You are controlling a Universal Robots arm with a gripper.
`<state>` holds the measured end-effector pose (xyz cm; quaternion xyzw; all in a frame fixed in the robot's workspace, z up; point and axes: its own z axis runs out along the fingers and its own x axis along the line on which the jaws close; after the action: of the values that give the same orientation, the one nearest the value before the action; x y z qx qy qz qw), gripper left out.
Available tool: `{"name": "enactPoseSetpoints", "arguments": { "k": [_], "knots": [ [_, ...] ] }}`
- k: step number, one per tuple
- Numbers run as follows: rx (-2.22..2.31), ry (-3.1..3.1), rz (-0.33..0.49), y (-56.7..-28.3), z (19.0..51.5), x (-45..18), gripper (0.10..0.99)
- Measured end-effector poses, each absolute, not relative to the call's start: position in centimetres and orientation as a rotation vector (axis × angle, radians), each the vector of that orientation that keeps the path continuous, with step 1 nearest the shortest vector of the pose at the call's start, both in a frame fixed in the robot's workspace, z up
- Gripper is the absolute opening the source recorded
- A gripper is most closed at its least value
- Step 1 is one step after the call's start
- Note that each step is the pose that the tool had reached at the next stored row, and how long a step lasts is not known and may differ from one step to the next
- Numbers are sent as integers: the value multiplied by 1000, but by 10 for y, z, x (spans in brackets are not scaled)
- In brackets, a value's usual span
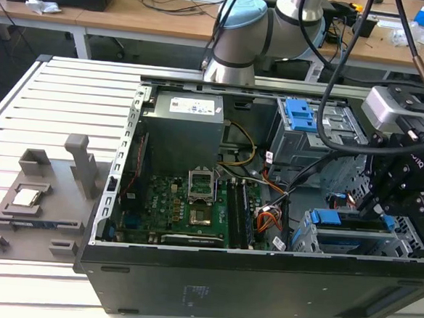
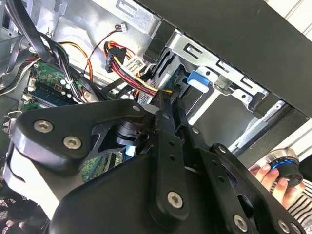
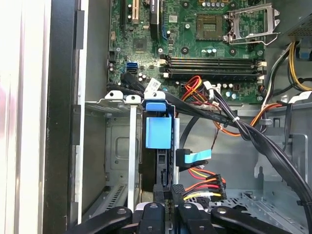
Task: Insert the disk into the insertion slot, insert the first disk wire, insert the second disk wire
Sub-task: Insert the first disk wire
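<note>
One disk [image 3: 158, 131] sits in the one insertion slot [image 3: 117, 146]. One tool [image 3: 168, 191] is at the disk's outer end; I cannot tell what it grips.

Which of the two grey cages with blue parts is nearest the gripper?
The low cage holding the disk in its blue carrier; the gripper is right over it. The taller, blue-latched cage stands apart.

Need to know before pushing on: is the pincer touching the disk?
Cannot tell. In the first wrist view the pincer overlaps the disk at its end; neither contact nor gap shows plainly.
</note>
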<state>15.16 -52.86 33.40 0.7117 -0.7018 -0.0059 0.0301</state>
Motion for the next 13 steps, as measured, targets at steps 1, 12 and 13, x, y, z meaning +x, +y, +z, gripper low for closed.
{"name": "enactPoseSetpoints", "arguments": {
  "k": [1, 12, 13],
  "knots": [
    [2194, -2164, -18, -529, 334, 152, 173],
    [2194, -2164, -19, -529, 351, 152, 247],
    [2194, -2164, -19, -529, 353, 152, 247]
  ]
}}
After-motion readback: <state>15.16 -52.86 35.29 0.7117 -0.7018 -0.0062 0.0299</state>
